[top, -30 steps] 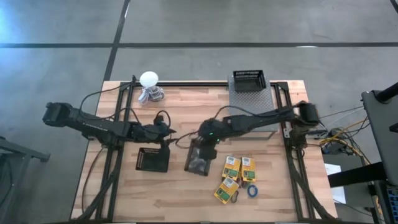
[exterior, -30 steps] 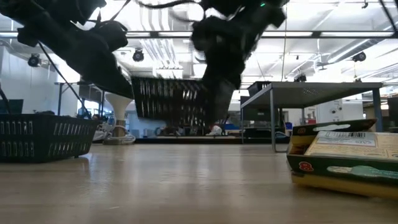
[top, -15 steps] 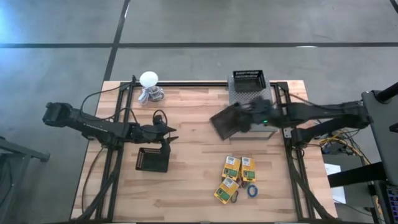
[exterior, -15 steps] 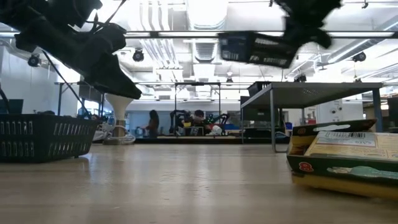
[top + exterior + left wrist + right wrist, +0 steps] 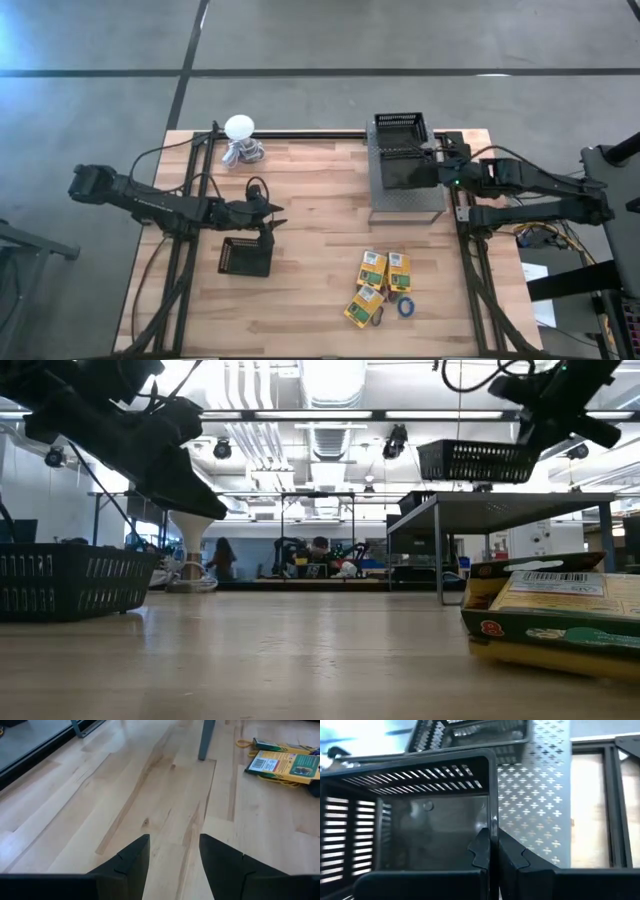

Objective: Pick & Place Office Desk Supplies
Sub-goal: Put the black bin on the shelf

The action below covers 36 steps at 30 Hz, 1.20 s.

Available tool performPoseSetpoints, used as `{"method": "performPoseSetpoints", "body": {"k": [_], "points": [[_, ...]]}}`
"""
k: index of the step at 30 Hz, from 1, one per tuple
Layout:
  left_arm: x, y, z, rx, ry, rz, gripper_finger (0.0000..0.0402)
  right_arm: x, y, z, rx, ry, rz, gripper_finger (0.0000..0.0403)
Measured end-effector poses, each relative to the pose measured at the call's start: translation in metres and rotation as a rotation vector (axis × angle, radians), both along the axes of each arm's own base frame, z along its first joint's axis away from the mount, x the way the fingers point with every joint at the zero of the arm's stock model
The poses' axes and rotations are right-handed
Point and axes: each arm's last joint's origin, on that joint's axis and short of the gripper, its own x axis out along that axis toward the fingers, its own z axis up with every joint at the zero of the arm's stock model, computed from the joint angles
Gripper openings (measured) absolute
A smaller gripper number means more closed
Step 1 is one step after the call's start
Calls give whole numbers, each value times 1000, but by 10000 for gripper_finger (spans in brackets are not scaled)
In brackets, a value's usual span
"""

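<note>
My right gripper (image 5: pixel 436 172) is shut on a black slotted basket (image 5: pixel 404 168) and holds it in the air over a grey perforated platform (image 5: pixel 405 203); the low view shows the basket (image 5: pixel 474 460) level, high above the table. My left gripper (image 5: pixel 276 222) hovers open near a second black basket (image 5: pixel 246 257), which stands on the table; its wrist view shows only bare wood between the fingers (image 5: pixel 174 855). Yellow-and-green boxes (image 5: pixel 383 270) lie flat near the table's near right, with a blue ring (image 5: pixel 406 306) and a rubber band (image 5: pixel 243 743) beside them. My right gripper (image 5: pixel 494 852) pinches the basket's side wall at its top rim (image 5: pixel 492 795), one finger (image 5: pixel 481 851) inside the basket and one finger (image 5: pixel 514 857) outside. It comes from the table's right, slanting down. The basket is lifted clear and sits level.
A third black basket (image 5: pixel 401 128) sits on the platform, at its far end. A white ball-topped object (image 5: pixel 240 128) stands at the far left corner. Black frame rails (image 5: pixel 466 225) run along the table's sides. Bare wood lies across the table's middle (image 5: pixel 320 200).
My right gripper has carried the basket from the table's middle up and toward the far right, to above the perforated platform. The basket was tilted on the way and now hangs level.
</note>
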Motion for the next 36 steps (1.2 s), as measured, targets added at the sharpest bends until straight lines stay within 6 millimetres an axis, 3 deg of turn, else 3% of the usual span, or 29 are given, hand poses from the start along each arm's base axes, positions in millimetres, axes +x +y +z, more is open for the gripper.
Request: {"method": "performPoseSetpoints", "body": {"k": [8,13,22,29,32,36], "points": [[0,0,0,0,5,0,177,5,-8,-18,45,69,-54,15],[0,0,0,-1,5,-2,177,5,-11,-19,13,76,-101,27],[0,0,0,-2,5,-3,177,4,-11,-18,-33,93,-83,98],[0,0,0,-6,5,0,177,2,-9,7,-162,173,100,156],[0,0,0,-8,4,1,177,5,-5,22,-192,178,209,160],[0,0,0,-10,3,3,177,19,8,25,-140,199,451,151]]}}
